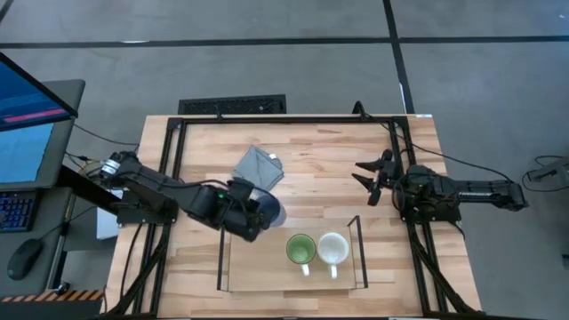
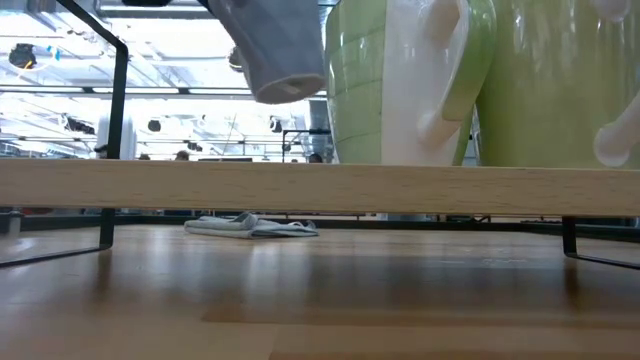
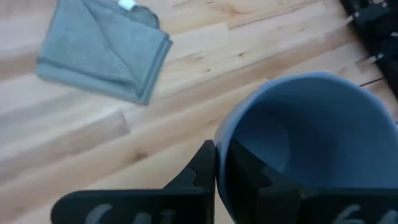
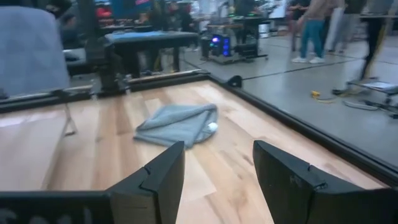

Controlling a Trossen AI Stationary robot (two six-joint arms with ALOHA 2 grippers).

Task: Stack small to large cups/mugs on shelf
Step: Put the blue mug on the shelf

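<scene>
My left gripper (image 1: 258, 216) is shut on the blue-grey mug (image 1: 272, 212), which it holds in the air over the far edge of the shelf (image 1: 267, 267). The low view shows the mug (image 2: 275, 45) above the shelf board (image 2: 200, 185). The green mug (image 1: 300, 249) and the cream-white mug (image 1: 332, 248) stand upright side by side on the right half of the shelf, handles toward the near edge. My right gripper (image 1: 367, 178) is open and empty over the table's right side. My left gripper holds the blue-grey mug by its rim wall (image 3: 221, 140), with one finger (image 3: 249, 177) inside the mug and the other (image 3: 198, 174) outside. The mug is lifted clear of the shelf and tilted, its bottom (image 2: 290, 90) lowest, its opening toward my wrist camera.
A folded grey cloth (image 1: 258, 167) lies on the tabletop beyond the shelf; it also shows in the right wrist view (image 4: 177, 124). The left half of the shelf board is bare. Thin black wire frames (image 1: 358, 249) stand at the shelf's ends. People stand in the room beyond the table.
</scene>
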